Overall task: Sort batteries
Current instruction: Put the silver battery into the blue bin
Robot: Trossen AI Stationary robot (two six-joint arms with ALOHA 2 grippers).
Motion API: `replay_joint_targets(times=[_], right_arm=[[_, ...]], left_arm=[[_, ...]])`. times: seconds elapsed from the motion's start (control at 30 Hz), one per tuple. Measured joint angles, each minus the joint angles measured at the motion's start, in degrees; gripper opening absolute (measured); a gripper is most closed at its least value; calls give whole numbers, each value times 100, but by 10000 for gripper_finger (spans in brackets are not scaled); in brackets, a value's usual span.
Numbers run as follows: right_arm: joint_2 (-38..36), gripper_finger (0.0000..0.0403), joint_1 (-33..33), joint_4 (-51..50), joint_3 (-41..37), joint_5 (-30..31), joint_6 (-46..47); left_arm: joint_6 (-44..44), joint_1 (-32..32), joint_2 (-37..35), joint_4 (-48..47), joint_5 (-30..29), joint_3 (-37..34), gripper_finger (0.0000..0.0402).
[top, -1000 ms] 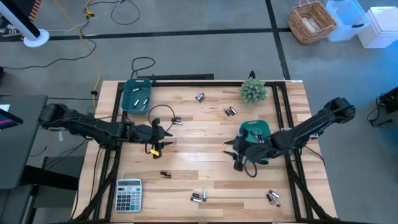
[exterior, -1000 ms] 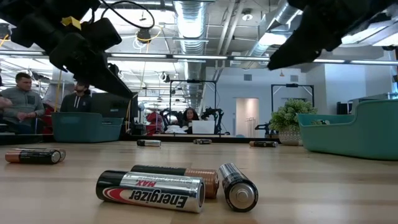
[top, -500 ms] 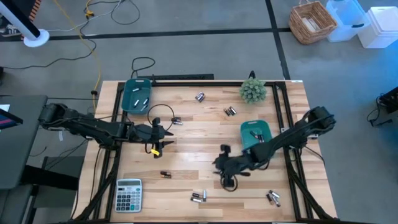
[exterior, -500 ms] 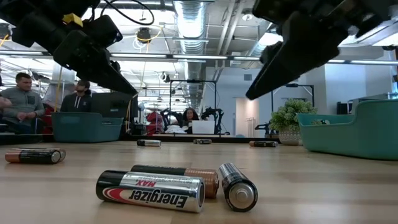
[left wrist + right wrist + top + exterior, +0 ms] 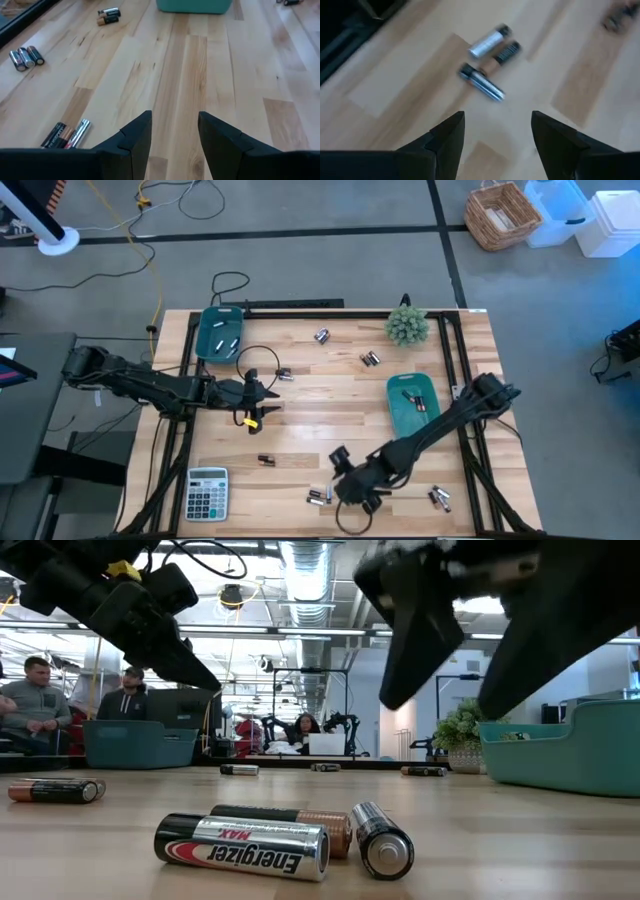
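A few batteries [image 5: 222, 340] binned already; most lie scattered on the surface [image 5: 320, 400]. Right claw [image 5: 345, 492] spread wide above three [image 5: 487, 60]. Left claw [image 5: 268, 400] parted, empty.

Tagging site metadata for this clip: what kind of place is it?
Probably an open-plan robotics lab or workshop. The low view shows exposed ceiling ducts, people seated at workstations, and another robot rig farther back; from above, a wooden table stands on concrete floor with loose cables.

Grey calculator [image 5: 207, 493] at table corner, small potted plant [image 5: 406, 326], wicker basket [image 5: 502, 215] on floor
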Motion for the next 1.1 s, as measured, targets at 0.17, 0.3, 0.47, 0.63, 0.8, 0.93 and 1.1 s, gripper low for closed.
replay_joint_targets(times=[0.17,0.3,0.47,0.63,0.8,0.93,1.1], right_arm=[[431,245,100,-552,771,-66,-405],[808,245,30,-930,1294,-74,-512],[1218,245,-74,-1267,1745,-294,-800],[1398,245,-161,-1497,1890,-361,-849],[1410,244,-188,-1453,1889,-386,-996],[1410,244,-181,-1462,1889,-496,-998],[1410,244,-182,-1373,1889,-518,-913]], left_arm=[[-87,0,0,6,0,0,154],[-87,2,0,4,0,0,154],[-77,0,0,4,0,0,154],[-25,2,0,4,0,0,154],[-3,2,0,-4,0,0,154],[-2,2,0,-4,0,0,154],[-2,2,0,-7,0,0,154]])
